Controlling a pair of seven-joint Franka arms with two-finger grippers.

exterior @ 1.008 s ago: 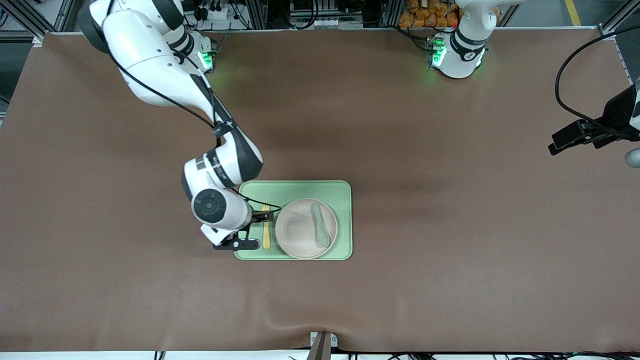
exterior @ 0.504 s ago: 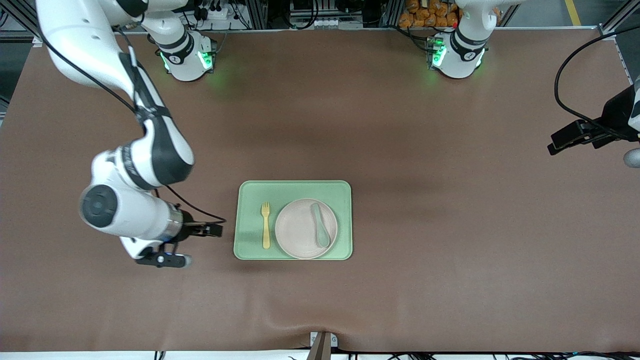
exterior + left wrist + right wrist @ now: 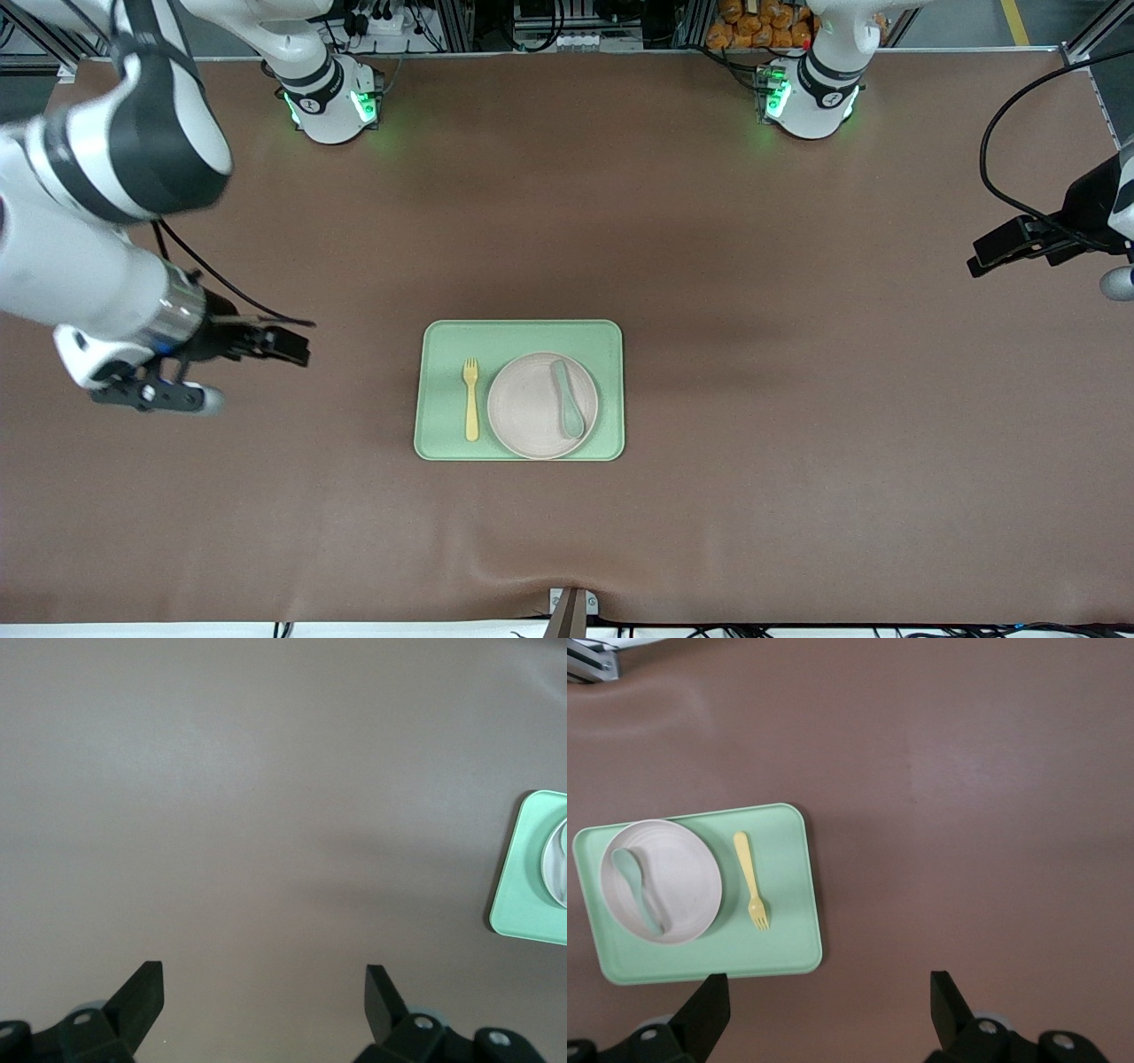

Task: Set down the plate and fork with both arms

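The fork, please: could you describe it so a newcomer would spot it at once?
Find the light-green tray mid-table. On it, beside the round beige plate toward the right arm's end, lies the fork. It is pale yellow with short tines, unlike the grey-green spoon on the plate.

Plate (image 3: 542, 405) and fork (image 3: 471, 399) on tray (image 3: 523, 337), spoon (image 3: 567, 399) on plate; fork toward right gripper (image 3: 288, 344).

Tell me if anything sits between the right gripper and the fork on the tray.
Nothing visible does. The right gripper is open over bare table toward the right arm's end, and only table and tray surface lie between it and the fork beside the plate.
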